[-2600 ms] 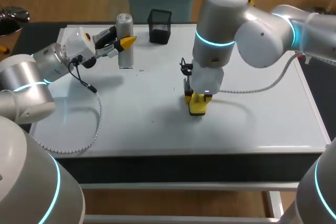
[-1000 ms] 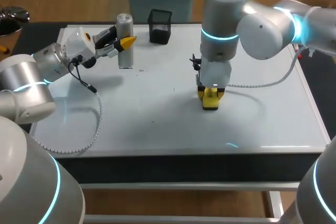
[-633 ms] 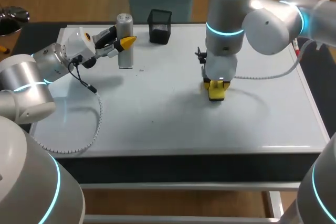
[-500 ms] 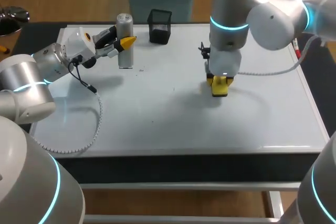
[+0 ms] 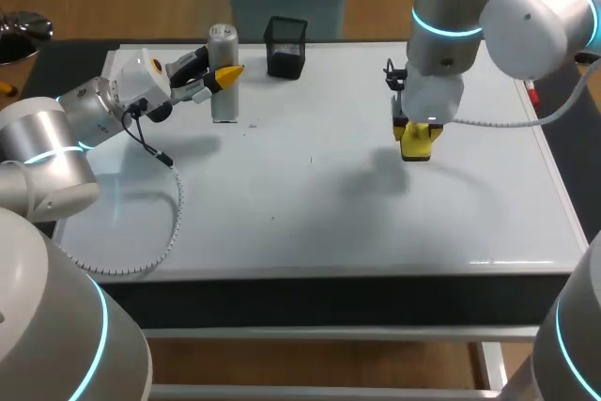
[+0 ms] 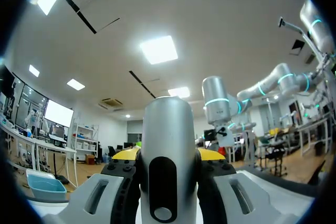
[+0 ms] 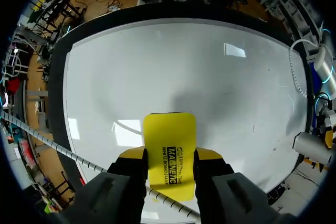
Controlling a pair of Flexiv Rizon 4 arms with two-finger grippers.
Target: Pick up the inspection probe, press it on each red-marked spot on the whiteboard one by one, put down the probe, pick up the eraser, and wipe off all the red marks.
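A silver cylindrical probe [image 5: 223, 44] is held upright in the air over the whiteboard's [image 5: 310, 223] far left, and my left gripper [image 5: 222, 78] is shut on its middle. In the left wrist view the probe [image 6: 167, 129] fills the gap between the yellow tips of that gripper [image 6: 168, 157]. My right gripper [image 5: 416, 131] hangs over the board's far right part, shut on a yellow eraser [image 5: 416, 146]. The right wrist view shows the eraser [image 7: 169, 132] clamped in the gripper [image 7: 169, 157], above the white board [image 7: 173, 66], with its shadow ahead. I see no red marks on the board, only a few tiny dark specks [image 5: 252, 124].
A black mesh pen holder [image 5: 285, 46] stands at the board's far edge, just right of the probe. A red marker [image 5: 533, 96] lies at the right rim. My left arm's grey cable [image 5: 175, 208] loops over the board's near left part.
My right arm has carried the eraser from the board's middle towards the far right. The left arm and the probe have stayed still.
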